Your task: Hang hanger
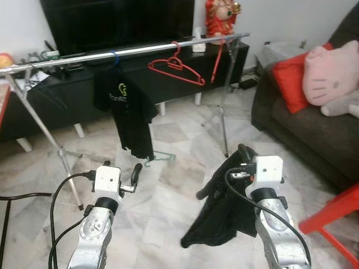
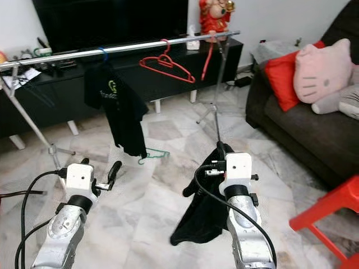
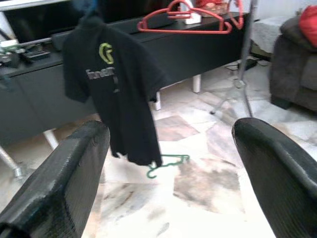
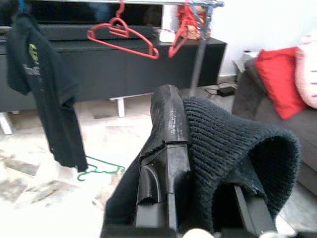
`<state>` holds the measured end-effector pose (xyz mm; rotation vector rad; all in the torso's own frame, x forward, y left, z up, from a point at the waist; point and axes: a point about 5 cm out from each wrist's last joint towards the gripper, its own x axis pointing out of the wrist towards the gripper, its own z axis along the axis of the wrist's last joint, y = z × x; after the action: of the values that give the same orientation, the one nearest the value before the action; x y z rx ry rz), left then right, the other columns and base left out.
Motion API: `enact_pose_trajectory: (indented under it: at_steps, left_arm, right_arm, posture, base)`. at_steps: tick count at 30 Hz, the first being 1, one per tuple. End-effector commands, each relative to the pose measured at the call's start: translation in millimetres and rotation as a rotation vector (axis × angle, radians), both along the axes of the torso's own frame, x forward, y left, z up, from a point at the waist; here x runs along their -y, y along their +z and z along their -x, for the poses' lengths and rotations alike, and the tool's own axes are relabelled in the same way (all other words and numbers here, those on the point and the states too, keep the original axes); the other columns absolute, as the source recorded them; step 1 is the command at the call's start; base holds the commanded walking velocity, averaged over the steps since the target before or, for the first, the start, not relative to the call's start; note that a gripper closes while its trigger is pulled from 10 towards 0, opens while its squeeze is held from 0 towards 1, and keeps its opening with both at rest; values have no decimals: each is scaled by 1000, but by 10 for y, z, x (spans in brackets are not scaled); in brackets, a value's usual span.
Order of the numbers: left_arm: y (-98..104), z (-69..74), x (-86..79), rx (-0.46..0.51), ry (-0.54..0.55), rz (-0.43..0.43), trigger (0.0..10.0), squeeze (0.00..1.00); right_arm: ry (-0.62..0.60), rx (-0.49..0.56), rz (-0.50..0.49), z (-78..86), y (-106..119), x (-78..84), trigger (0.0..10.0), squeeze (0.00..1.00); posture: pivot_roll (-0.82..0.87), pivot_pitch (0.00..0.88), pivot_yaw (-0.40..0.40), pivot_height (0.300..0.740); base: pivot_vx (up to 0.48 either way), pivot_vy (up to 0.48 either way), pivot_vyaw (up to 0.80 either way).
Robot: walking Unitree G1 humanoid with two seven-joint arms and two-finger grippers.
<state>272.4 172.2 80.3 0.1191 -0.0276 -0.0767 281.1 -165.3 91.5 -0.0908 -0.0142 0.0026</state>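
A metal clothes rail (image 1: 140, 50) spans the room in front of me. On it hang a black T-shirt (image 1: 126, 106) on a blue hanger, a red hanger (image 1: 176, 67) and a second red hanger (image 1: 217, 59) near its right post. A green hanger (image 1: 160, 158) lies on the marble floor below the T-shirt. My right gripper (image 1: 244, 151) is shut on a black knit garment (image 1: 219, 218) that drapes down from it toward the floor. My left gripper (image 1: 120, 168) is held low, open and empty, pointing toward the T-shirt (image 3: 116, 84) and the green hanger (image 3: 166, 163).
A black TV cabinet (image 1: 168, 84) runs behind the rail. A dark sofa (image 1: 303, 129) with a red cushion and a pink plush cushion stands on the right. A red chair (image 1: 336, 216) is at the near right. The rail's tripod legs (image 1: 224, 120) spread over the floor.
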Motion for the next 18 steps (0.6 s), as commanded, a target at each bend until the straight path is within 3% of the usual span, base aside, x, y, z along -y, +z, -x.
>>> enact_pose_trajectory:
  at_steps: [1, 18]
  left_arm:
    - [41, -12, 27, 10, -3, -8, 10000, 0]
    - [9, 39, 26, -4, 4, -6, 10000, 0]
  right_arm:
    - [6, 43, -2, -23, 109, -25, 10000, 0]
    - [36, 34, 17, -20, 122, -93, 10000, 0]
  posture:
    - [-72, 0, -6, 740]
    - [-79, 0, -18, 740]
  base:
    - [0, -251, 0]
    - [0, -257, 0]
